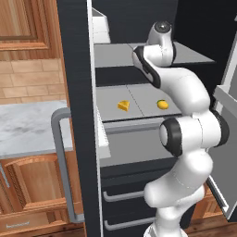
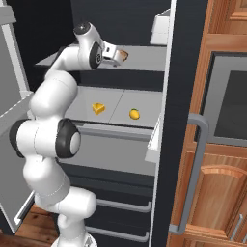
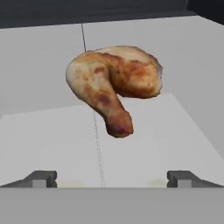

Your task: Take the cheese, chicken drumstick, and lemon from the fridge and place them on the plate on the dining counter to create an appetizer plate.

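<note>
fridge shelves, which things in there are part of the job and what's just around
Part of the job:
- chicken drumstick, upper shelf, ahead of the open gripper
- cheese, shelf below
- lemon, same shelf as the cheese
- fridge, doors open

Just around:
- wooden cabinets
- marble wall counter

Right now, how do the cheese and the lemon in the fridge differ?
The cheese is an angular yellow-orange wedge; the lemon is rounded and brighter yellow. In the left base view the cheese lies left of the shelf's dividing seam and the lemon right of it. Both are small, lie untouched, and share that middle shelf.
</note>
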